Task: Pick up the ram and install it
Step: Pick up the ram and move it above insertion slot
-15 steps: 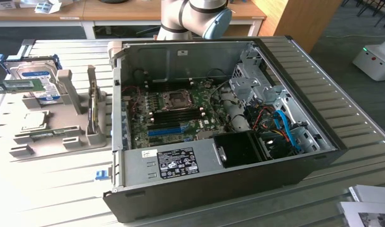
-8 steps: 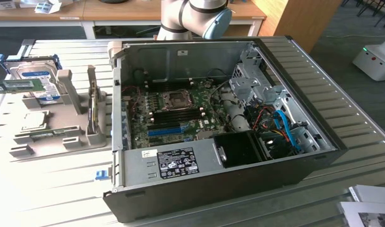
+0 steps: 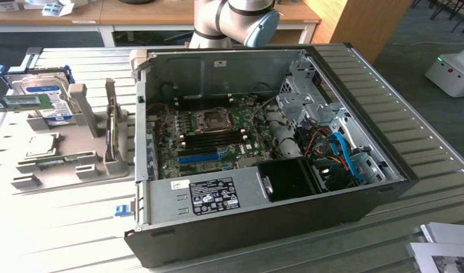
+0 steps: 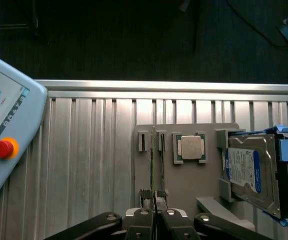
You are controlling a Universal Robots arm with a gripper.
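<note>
While another ram (image 3: 61,161) stick stands on edge in a slot of the grey tray (image 3: 72,181), next to the processor chip (image 3: 38,145) there, the gripper (image 4: 154,195) hangs above the tray, clenched, jaws closed on the ram; the open computer case (image 3: 216,74) stands beside the tray, on the exterior view's right.

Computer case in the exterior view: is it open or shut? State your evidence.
Open. The computer case has no side panel covering it, so the motherboard lies exposed inside.
</note>
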